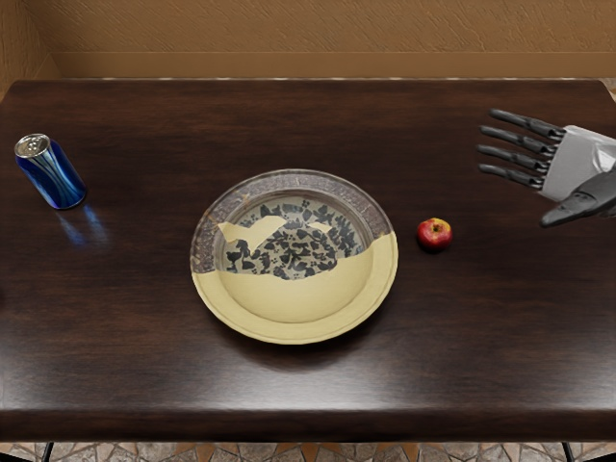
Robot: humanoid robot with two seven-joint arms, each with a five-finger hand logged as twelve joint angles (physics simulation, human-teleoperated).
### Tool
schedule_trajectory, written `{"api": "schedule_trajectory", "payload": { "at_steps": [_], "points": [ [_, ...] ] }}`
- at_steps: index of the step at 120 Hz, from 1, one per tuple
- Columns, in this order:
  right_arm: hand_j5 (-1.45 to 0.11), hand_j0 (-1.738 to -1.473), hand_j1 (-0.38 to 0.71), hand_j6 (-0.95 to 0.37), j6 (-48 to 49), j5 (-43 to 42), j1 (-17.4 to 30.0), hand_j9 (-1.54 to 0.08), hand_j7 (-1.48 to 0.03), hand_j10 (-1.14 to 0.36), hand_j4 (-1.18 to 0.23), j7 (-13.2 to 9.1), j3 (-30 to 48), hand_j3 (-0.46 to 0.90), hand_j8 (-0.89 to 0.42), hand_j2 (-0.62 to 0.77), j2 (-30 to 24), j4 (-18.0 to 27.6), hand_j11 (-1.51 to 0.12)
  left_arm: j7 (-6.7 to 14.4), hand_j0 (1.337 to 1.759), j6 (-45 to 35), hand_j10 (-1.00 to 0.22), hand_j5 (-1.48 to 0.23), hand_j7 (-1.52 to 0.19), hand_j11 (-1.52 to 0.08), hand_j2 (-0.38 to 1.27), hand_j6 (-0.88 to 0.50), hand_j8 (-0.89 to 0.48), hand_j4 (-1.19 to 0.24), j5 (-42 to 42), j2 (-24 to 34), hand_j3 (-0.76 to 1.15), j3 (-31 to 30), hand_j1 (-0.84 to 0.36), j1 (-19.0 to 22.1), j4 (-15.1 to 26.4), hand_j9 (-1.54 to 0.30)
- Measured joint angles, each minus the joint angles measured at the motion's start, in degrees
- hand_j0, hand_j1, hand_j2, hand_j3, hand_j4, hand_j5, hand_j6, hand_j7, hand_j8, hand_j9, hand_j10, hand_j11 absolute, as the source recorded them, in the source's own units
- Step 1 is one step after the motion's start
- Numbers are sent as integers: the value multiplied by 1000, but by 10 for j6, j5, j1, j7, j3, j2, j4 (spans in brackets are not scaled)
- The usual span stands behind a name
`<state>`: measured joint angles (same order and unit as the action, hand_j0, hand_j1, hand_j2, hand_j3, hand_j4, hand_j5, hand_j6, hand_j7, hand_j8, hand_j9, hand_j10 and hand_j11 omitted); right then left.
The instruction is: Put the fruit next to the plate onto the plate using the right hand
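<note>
A small red apple (434,233) lies on the dark wooden table just right of the plate (371,289), a little apart from its rim. The plate is wide and round, cream with a grey speckled pattern, and holds nothing. My right hand (539,168) hovers at the right edge, up and to the right of the apple, well apart from it. Its fingers (510,146) are stretched out toward the left and hold nothing. The left arm does not show.
A blue drink can (50,171) stands tilted at the far left of the table (144,337). The table's front edge runs along the bottom of the picture, with tiled floor below. A tan wall stands behind the far edge.
</note>
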<state>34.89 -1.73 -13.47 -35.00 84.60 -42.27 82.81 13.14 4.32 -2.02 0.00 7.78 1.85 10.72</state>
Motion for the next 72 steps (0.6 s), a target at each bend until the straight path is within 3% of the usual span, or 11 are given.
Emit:
{"api": "schedule_trajectory", "payload": {
  "at_steps": [27, 37, 72],
  "points": [
    [-28, -1658, -324, -20, -1, -1, -3, -28, -28, -21, -21, 0, -10, 0, -20, -3, 1, 0, -28, 0, 1658, 0, 0, 0, 0, 0, 0, 0, 0, 0, 0, 0, 0, 0, 349, 0, 0, 0],
    [-28, -1658, -324, -20, -8, -26, -35, -28, -28, -20, -20, 0, -47, 0, -20, -3, -4, 2, -28, 0, 1658, 0, 0, 0, 0, 0, 0, 0, 0, 0, 0, 0, 0, 0, 349, 0, 0, 0],
    [-36, -1658, -316, -27, -50, -318, -171, -36, -36, -27, -27, 0, -164, 0, -27, -4, 20, 48, -36, 0, 1658, 0, 0, 0, 0, 0, 0, 0, 0, 0, 0, 0, 0, 0, 349, 0, 0, 0]
  ]
}}
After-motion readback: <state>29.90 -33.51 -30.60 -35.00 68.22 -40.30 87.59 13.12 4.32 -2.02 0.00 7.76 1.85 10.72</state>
